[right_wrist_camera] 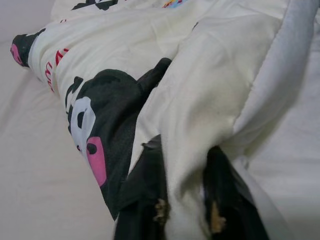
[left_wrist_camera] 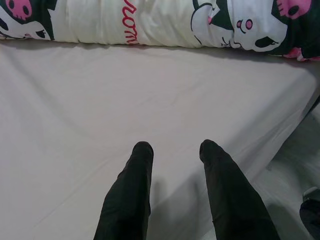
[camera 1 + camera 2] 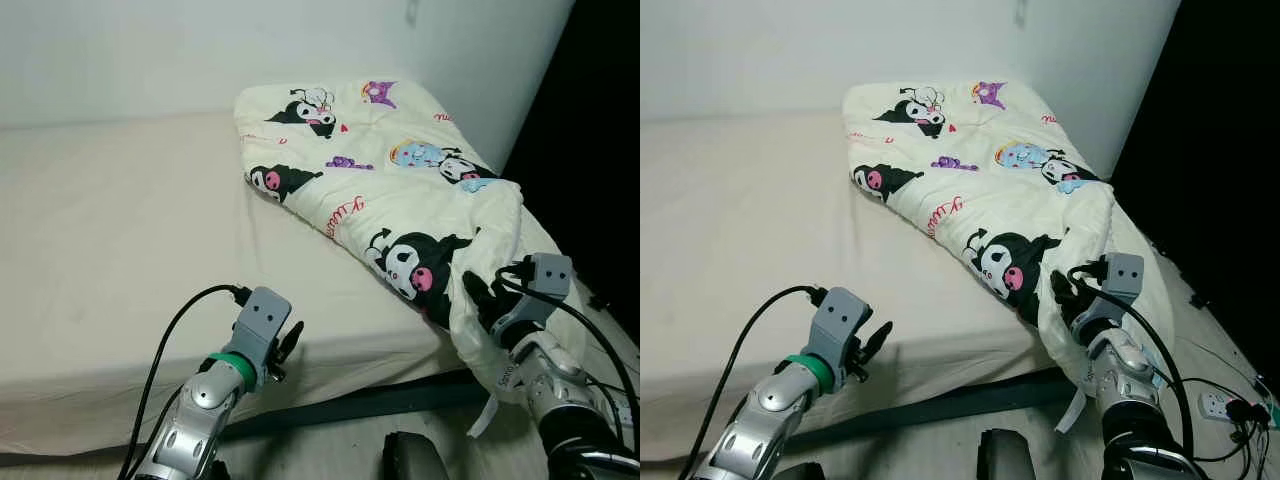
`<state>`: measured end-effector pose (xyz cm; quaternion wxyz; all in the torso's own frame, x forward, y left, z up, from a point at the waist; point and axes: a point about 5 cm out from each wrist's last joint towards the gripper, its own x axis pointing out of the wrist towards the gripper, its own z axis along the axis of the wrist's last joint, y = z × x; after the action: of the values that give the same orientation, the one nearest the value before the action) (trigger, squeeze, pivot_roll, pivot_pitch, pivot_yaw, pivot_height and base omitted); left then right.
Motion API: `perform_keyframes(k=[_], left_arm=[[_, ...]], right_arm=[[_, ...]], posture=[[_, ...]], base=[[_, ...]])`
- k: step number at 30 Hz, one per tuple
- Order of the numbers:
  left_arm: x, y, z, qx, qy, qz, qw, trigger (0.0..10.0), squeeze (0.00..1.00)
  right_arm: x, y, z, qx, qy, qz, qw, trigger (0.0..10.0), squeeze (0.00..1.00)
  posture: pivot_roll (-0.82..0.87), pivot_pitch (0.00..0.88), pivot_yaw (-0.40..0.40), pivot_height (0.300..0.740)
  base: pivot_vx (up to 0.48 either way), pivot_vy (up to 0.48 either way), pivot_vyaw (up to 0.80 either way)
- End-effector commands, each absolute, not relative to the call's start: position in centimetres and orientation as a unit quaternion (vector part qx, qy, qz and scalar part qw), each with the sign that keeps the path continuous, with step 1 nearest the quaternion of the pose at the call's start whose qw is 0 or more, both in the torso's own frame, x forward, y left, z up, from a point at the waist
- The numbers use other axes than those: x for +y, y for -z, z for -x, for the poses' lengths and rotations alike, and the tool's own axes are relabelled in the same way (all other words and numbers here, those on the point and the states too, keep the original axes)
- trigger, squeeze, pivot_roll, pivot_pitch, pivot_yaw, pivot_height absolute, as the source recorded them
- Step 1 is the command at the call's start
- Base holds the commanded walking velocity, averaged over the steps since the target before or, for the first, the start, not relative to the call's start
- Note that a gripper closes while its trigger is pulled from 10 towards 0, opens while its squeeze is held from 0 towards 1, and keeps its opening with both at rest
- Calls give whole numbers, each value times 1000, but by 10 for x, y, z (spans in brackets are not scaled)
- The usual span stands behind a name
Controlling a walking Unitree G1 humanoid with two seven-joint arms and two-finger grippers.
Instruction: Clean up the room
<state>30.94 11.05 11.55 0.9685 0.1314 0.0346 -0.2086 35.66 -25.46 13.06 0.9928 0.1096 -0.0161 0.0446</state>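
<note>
Quilt (image 3: 400, 190) with cartoon prints lies folded along the bed's (image 3: 120, 230) right side, its long axis running from the wall-side corner down to the near right corner, where it spills over the edge. The right end effector (image 1: 185, 200) sits at that near end, its fingers pinched on a fold of the quilt. The left end effector (image 2: 172, 155) hovers over bare sheet at the bed's near edge, fingers spread and holding nothing, with the quilt lying ahead of it, well apart.

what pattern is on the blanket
Cream blanket printed with black, pink and blue cartoon characters; clearest in the left eye view.
</note>
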Motion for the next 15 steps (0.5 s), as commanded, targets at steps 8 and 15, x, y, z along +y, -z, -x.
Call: perform_keyframes(k=[8,15], left_arm=[[110,-111,-308,46,212,-131,967,10000,0],[108,-115,-311,40,216,-124,968,10000,0]], right_arm=[[-211,-138,-356,-27,-225,-38,973,0,0],[-126,-118,-290,66,-584,18,809,8039,0]], posture=[[-123,81,93,560],[-131,86,88,560]], base=[[0,0,0],[0,0,0]])
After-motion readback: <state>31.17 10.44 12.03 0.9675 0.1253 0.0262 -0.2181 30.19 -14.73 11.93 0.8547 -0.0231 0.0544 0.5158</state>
